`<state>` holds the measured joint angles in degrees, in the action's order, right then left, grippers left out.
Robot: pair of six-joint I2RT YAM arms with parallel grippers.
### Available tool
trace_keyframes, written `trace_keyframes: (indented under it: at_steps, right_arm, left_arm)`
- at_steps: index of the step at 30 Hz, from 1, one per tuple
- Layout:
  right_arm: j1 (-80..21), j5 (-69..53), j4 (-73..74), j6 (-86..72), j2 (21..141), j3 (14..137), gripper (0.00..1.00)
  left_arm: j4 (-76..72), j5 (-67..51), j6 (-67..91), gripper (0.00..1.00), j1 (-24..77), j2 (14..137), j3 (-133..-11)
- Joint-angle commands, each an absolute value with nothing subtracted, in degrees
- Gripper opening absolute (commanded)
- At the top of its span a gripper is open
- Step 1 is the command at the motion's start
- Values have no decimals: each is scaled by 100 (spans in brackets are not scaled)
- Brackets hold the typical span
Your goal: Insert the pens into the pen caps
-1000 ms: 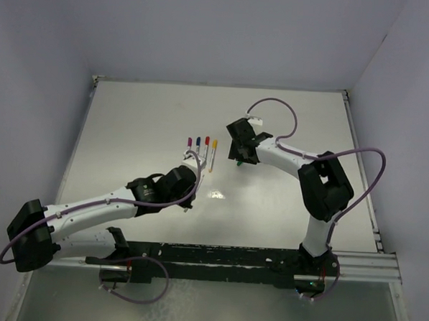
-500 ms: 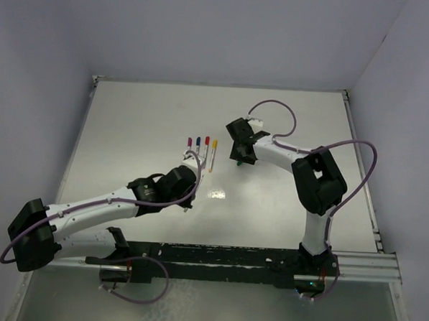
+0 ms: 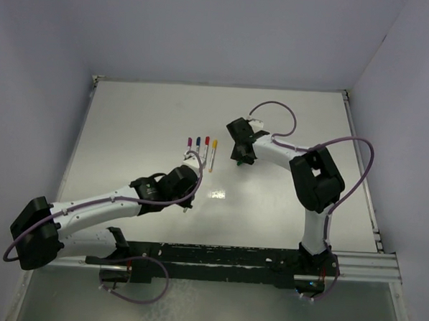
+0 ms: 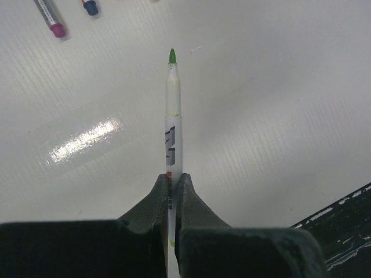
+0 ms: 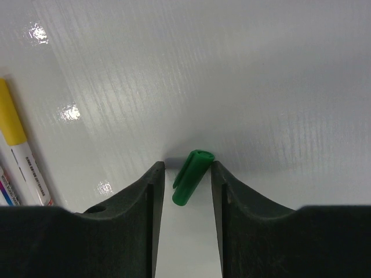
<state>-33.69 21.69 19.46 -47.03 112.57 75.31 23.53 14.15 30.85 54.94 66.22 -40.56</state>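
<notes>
Green one's in hand: the left gripper [image 4: 173, 176] is clamped tight on the green pen [image 4: 173, 116], tip pointing out over the table [image 4: 278, 116]. The right gripper [image 5: 186, 168] sits part-open, straddling the green cap [image 5: 190, 179] lying flat, no pinch yet. Next up, probably: squeeze, lift, and line the cap's mouth up with the tip.

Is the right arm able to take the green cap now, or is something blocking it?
Probably yes. The green cap lies on the table between the open fingers of the right end effector, with nothing else between them. The yellow-capped pen lies off to one side.
</notes>
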Motion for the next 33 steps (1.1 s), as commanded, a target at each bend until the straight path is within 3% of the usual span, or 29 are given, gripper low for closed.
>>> trace_keyframes:
  at_steps: [1,5,11,21,33]
  right_arm:
    - [-3345,2027,2110,-4947,11314,7536,39]
    - [-3348,1960,2215,-5013,11332,7376,36]
    - [-3344,2006,2513,-5009,11401,7205,0]
    - [-3348,1966,2118,-4759,10481,6653,0]
    - [-3344,1805,7,-3657,7168,4838,0]
  left_arm:
    - [2140,1462,3050,0,5449,6640,-4109]
    - [2123,1506,3026,0,5433,6671,-4143]
    - [2128,1538,2964,0,5423,6795,-4272]
    - [1718,1417,2971,0,5397,6942,-4267]
    - [-848,664,2591,0,5395,6638,-3662]
